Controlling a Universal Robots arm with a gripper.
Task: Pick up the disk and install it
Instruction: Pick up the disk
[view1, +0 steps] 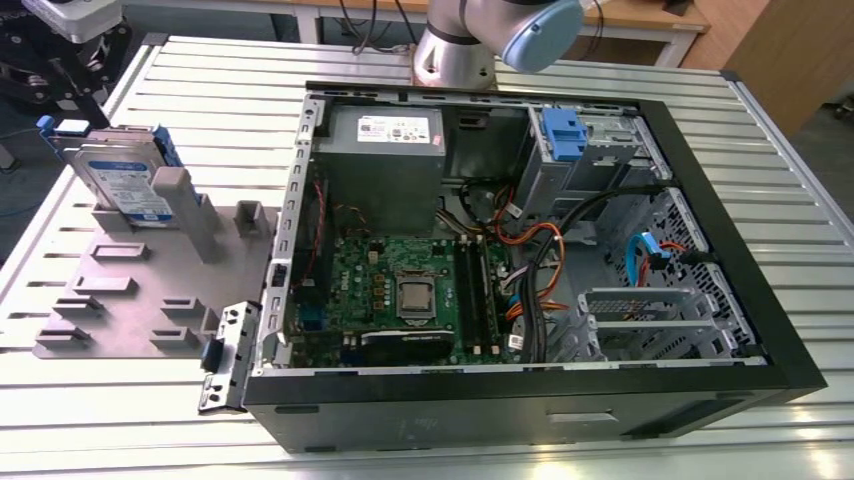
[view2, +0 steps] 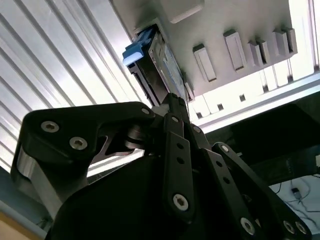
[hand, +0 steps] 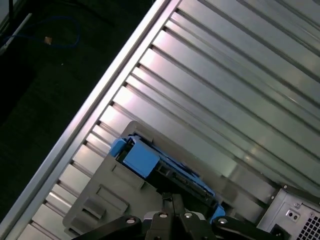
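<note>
disk (view1: 127, 185) upright on grey fixture (view1: 120, 300), closed pincer (hand: 171, 199) near

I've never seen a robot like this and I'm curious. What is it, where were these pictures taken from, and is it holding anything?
It is a robot arm with black jaws at its end. The exterior view comes from a camera off the arm, looking down at a ribbed metal table. On the table sits an open computer case. At the exterior view's left lies a grey plate, and the disk stands on edge in it. The two wrist views come from cameras riding on the arm, so you see the jaws up close, with the disk beyond them. The jaws look shut and hold nothing; the disk rests in its plate.
</note>
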